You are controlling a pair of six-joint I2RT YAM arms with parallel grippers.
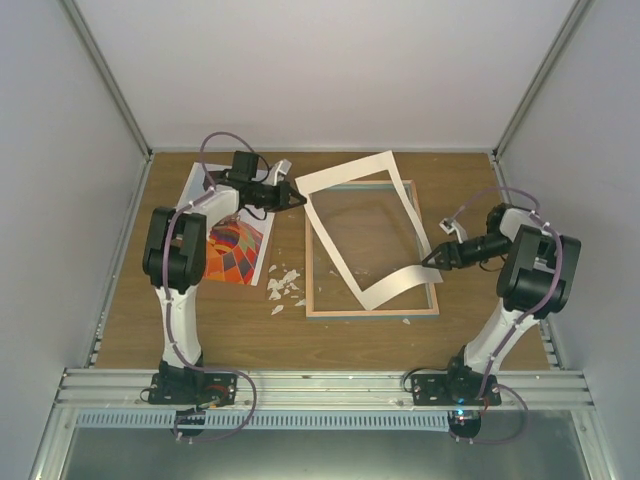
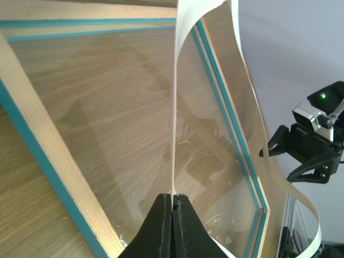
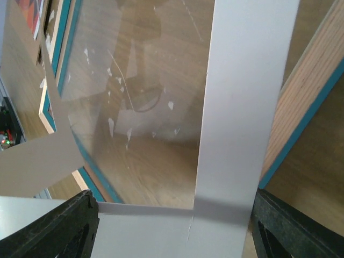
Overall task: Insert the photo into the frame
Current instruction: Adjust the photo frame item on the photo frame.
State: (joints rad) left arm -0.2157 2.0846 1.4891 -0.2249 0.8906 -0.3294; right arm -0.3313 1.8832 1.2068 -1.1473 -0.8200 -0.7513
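The left gripper pinches the cream mat with fingers pressed together. The right gripper stands spread astride the mat's opposite corner, over the frame. The photo lies flat left of the frame, lengthwise away from the bases, beneath the nearer left arm.

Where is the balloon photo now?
In the top view, the rectangular orange balloon paper print lies left on the wooden table, partly under the left arm, just left of the rectangular teal wooden frame.

Wood-grain table enclosed by plain pale walls.
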